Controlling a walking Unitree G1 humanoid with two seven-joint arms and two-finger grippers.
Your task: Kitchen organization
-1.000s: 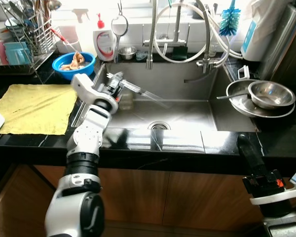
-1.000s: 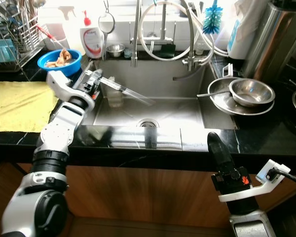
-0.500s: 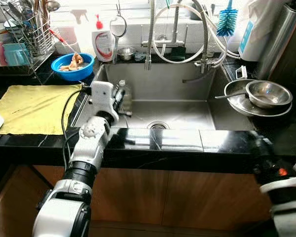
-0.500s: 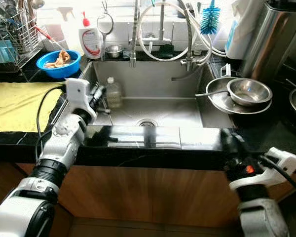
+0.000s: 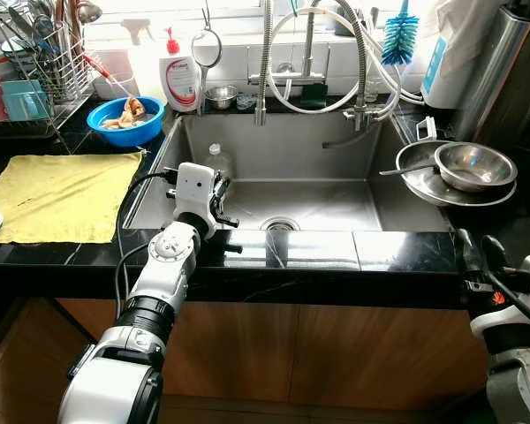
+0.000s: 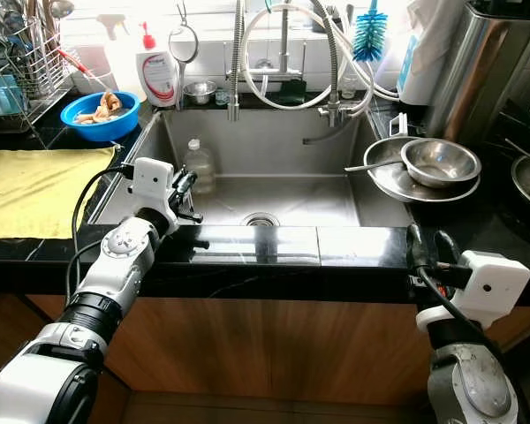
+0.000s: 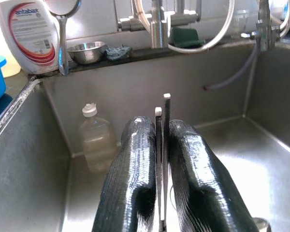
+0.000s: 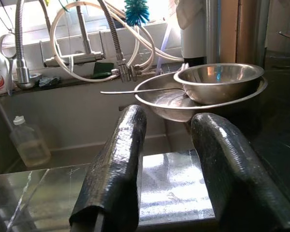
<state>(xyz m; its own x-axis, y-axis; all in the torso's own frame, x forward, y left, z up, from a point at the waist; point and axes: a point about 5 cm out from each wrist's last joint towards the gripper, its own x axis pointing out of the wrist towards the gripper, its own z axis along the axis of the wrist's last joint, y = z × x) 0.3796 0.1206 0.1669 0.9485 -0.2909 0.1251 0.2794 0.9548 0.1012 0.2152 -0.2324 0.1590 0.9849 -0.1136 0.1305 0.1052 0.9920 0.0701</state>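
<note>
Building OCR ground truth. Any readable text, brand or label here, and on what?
"antabax": red-and-white label of the soap bottle on the ledge behind the sink.
Fine print under it: too small to read.
Blue label on the white container beside the bottle brush: too blurred to read.

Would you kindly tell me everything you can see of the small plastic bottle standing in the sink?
The plastic bottle is small, clear and squarish, with a white cap and a pale, faintly yellowish liquid filling a little over half of it. It stands upright on the floor of the steel sink, in the back left corner, close to both walls. Nothing grips it; the left gripper sits nearer the front.
</note>
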